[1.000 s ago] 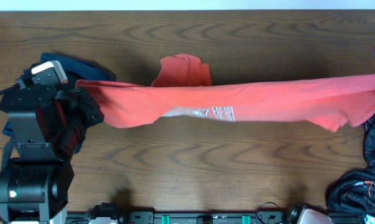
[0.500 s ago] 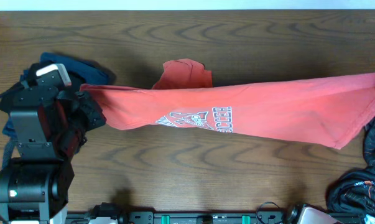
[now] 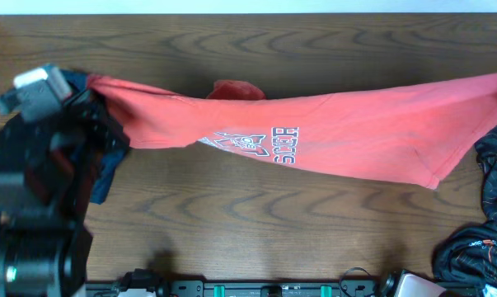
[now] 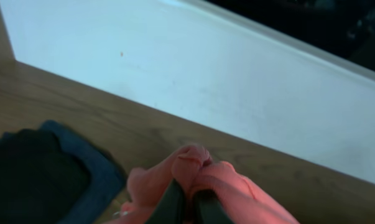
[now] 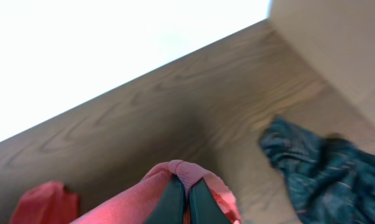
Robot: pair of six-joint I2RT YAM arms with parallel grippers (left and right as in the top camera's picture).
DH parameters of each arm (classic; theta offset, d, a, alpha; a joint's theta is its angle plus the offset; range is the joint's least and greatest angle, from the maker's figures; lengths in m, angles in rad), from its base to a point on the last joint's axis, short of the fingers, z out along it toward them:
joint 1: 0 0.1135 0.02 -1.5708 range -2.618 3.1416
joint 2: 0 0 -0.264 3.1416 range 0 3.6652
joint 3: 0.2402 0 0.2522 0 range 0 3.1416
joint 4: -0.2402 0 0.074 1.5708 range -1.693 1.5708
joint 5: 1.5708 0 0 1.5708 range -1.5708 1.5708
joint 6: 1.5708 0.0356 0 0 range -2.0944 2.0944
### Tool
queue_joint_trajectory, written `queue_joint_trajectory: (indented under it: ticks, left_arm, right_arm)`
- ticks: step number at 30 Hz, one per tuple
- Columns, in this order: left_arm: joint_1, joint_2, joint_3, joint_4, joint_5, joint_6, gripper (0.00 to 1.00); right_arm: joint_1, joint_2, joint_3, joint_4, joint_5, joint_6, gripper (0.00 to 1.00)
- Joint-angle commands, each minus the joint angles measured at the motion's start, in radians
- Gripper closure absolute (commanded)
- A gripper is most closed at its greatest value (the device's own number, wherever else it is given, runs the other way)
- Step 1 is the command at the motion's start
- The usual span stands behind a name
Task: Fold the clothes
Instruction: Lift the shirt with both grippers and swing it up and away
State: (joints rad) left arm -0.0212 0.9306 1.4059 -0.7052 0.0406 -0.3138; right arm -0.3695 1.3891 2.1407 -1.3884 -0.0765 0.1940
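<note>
Left gripper [image 4: 190, 194] and right gripper [image 5: 187, 188] each clenched one end of the coral T-shirt [image 3: 347, 132], stretched out between them.

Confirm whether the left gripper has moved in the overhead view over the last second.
Yes. The left gripper, shut on the red T-shirt corner, has moved toward the table far edge, carrying that corner with it.

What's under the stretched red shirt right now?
A navy garment shows beneath the left end of the T-shirt, and a red flap pokes out behind its top edge. The table directly under the stretched cloth is otherwise bare.
</note>
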Motion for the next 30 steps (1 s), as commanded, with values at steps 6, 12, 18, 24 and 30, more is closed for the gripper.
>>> queue_joint_trajectory:
  ticks: [6, 12, 18, 24, 30]
  left_arm:
    - [0.005, 0.373, 0.012, 0.126, 0.134, 0.006, 0.94]
    - [0.003, 0.640, 0.022, 0.429, 0.165, 0.007, 0.94]
    - [0.007, 0.800, 0.198, 0.663, 0.124, 0.001, 0.94]
    - [0.047, 0.836, 0.541, 0.661, 0.064, -0.010, 0.94]
    - [0.070, 0.824, 0.768, 0.412, 0.181, -0.013, 0.94]
  right_arm:
    - [0.035, 0.304, 0.005, 0.036, -0.126, -0.063, 0.99]
    - [0.076, 0.514, 0.005, 0.310, -0.123, -0.065, 0.99]
    - [0.055, 0.542, 0.046, 0.626, -0.122, 0.122, 0.99]
    - [-0.021, 0.542, 0.313, 0.636, -0.122, 0.203, 0.99]
    - [-0.077, 0.541, 0.475, 0.440, -0.104, 0.197, 0.99]
